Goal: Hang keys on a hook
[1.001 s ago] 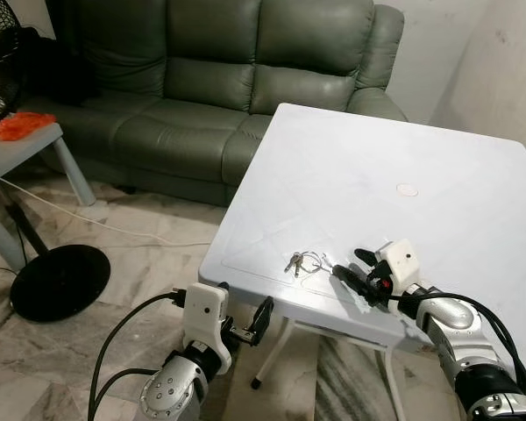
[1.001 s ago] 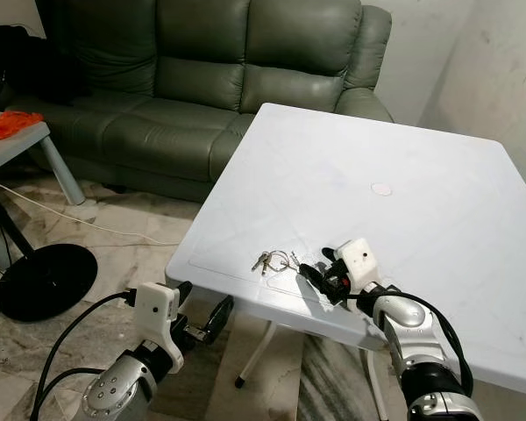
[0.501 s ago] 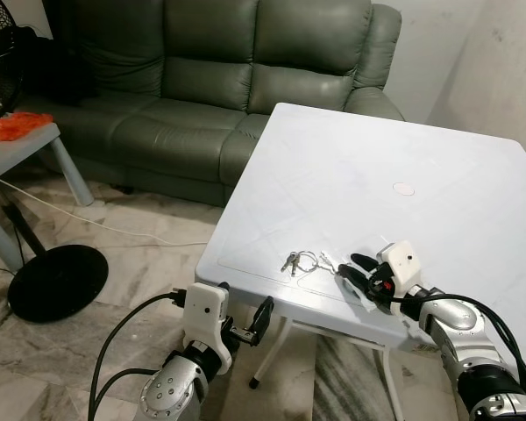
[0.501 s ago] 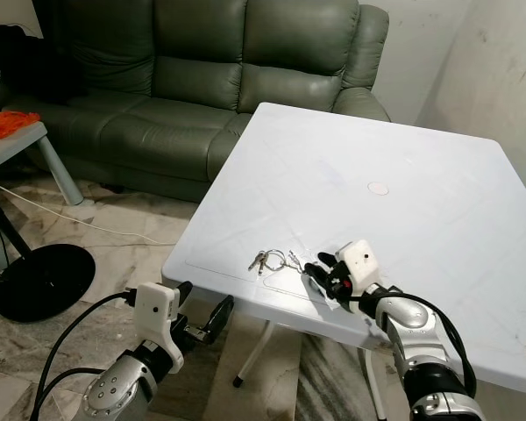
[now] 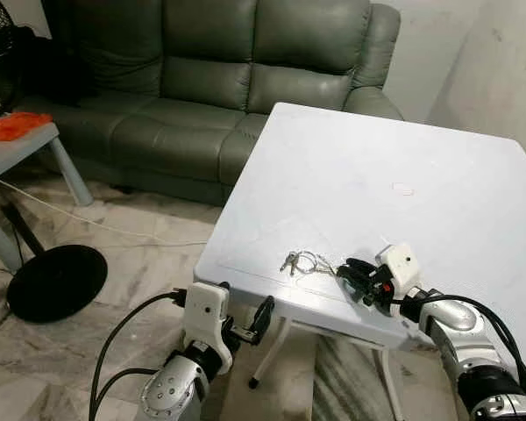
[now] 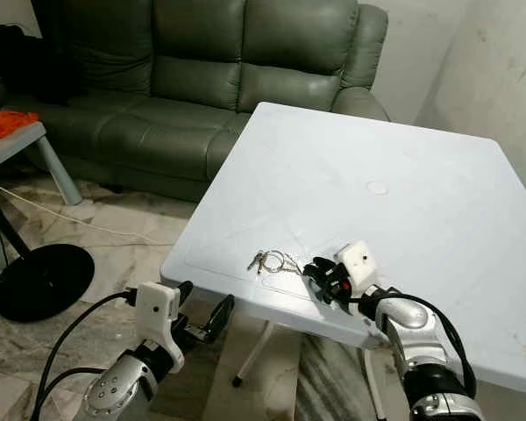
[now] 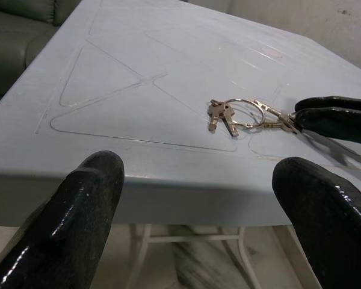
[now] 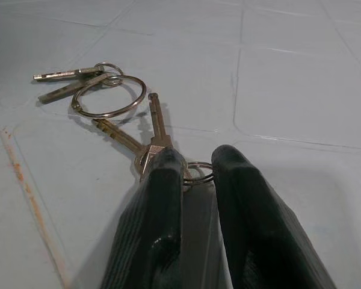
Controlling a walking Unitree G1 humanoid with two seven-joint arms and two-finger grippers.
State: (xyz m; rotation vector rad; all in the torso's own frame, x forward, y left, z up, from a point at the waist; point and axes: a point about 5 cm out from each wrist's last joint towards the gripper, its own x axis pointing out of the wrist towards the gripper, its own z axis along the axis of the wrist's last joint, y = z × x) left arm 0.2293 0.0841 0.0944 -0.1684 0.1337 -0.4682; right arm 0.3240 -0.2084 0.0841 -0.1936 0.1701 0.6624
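Observation:
A bunch of silver keys on linked rings lies flat on the white table, near its front left edge. My right gripper rests low on the tabletop at the bunch's right end. In the right wrist view its black fingers are still a little apart at a small ring and key heads, while the big ring and other keys lie beyond the tips. My left gripper hangs open just in front of the table's front edge; in its wrist view the keys lie ahead on the tabletop.
A green leather sofa stands behind the table. At the left are a fan's black base with a white cable and a small side table carrying an orange item. A faint round mark sits mid-table. Walls close in at the right.
My right gripper has barely moved beside the keys, and its fingers have gone from spread apart to nearly closed at the ring end. The left arm has stayed put.

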